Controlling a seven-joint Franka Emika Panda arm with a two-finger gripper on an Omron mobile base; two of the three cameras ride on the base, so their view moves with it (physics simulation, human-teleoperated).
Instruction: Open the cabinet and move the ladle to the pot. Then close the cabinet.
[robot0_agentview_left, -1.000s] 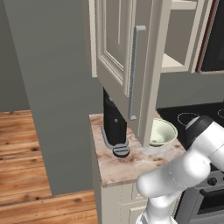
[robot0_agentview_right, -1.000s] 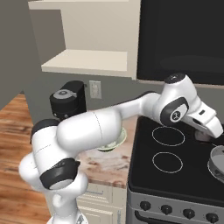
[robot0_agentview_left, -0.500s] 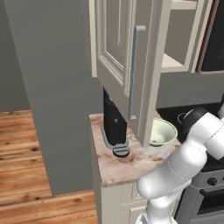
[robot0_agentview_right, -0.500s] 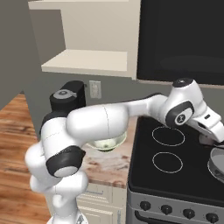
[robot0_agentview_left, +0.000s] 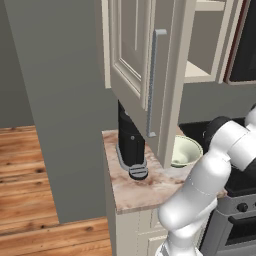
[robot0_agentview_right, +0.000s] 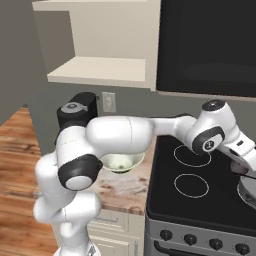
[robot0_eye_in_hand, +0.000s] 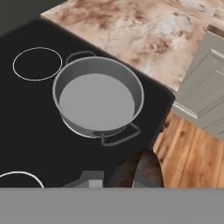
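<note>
- Compared with a second ago, the white arm (robot0_agentview_right: 125, 137) reaches farther out over the black stovetop (robot0_agentview_right: 200, 195); in the right base view its wrist now sits past the rear burner ring, close to the picture's right edge.
- The gripper's jaws are partly apart. In the hand view a dark, rounded ladle bowl (robot0_eye_in_hand: 139, 172) shows just at the fingers, seemingly held, though the grip itself is hidden.
- The grey pot (robot0_eye_in_hand: 98, 96) stands empty on the stovetop, its two loop handles free, with the ladle bowl just beside its near rim and outside it.
- The cabinet (robot0_agentview_left: 145, 75) door hangs open above the marble counter (robot0_agentview_left: 150, 185), its bar handle facing outward.
- A pale bowl (robot0_agentview_right: 120, 162) sits on that counter, near the stovetop's left edge.
</note>
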